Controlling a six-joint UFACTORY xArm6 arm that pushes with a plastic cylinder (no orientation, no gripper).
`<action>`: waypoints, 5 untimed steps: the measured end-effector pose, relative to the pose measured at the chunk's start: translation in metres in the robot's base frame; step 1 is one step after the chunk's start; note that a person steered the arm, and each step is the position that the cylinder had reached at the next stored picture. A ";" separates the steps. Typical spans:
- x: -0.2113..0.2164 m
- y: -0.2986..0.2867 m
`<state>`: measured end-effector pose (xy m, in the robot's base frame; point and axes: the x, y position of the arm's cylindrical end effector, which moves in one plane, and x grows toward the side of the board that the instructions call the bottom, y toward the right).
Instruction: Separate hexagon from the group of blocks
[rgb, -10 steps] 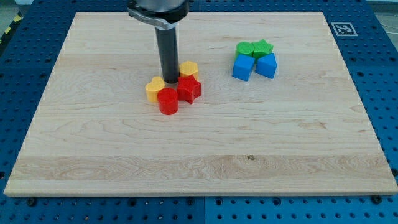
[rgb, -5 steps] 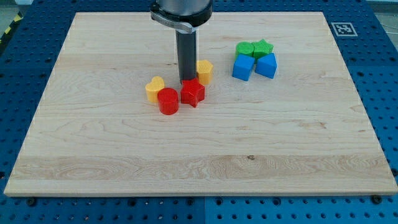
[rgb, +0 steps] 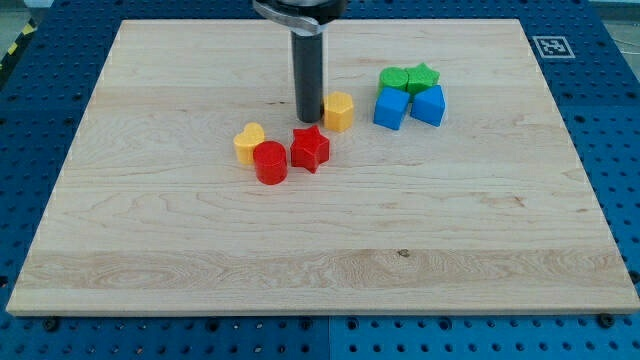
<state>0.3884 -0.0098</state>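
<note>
We see my tip (rgb: 309, 120) touching the left side of the yellow hexagon (rgb: 339, 111); the rod has no fingers to open or close. The hexagon sits apart from the red star (rgb: 309, 149), red cylinder (rgb: 270, 162) and yellow heart (rgb: 249, 143), near 2 blue blocks (rgb: 408, 105) and 2 green blocks (rgb: 408, 78). The board (rgb: 320, 250) lies bare toward the view's bottom.
</note>
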 end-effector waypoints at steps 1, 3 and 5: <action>0.001 0.005; 0.004 0.010; 0.005 0.017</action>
